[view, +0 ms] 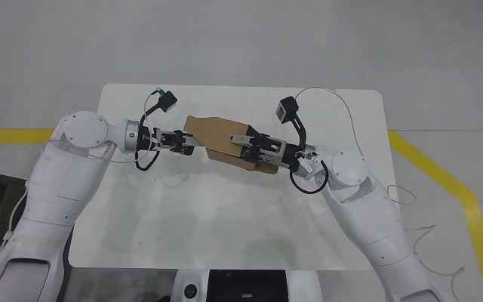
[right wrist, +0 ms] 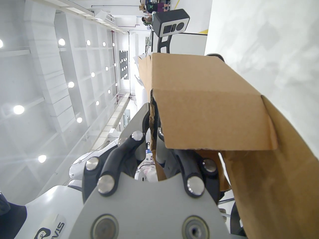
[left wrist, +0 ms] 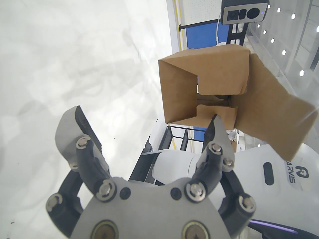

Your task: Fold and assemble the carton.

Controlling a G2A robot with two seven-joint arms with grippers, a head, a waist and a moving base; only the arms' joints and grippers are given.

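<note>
The brown carton [view: 219, 134] is held above the white table [view: 226, 226], partly formed, with its flaps loose. My right gripper [view: 241, 142] is shut on one of its walls. In the right wrist view the fingers [right wrist: 145, 123] pinch the cardboard edge of the carton [right wrist: 206, 105]. My left gripper [view: 192, 146] stands open at the carton's other end. In the left wrist view the carton [left wrist: 219, 70] shows its open end with end flaps partly folded in, and one fingertip [left wrist: 216, 125] of the left gripper [left wrist: 149, 123] lies against a small flap. A long flap [left wrist: 274, 115] hangs out sideways.
The table's near half and far strip are bare white surface. Yellow floor tape [view: 430, 162] runs beside the table. The other arm's wrist camera [left wrist: 245, 9] shows beyond the carton in each wrist view.
</note>
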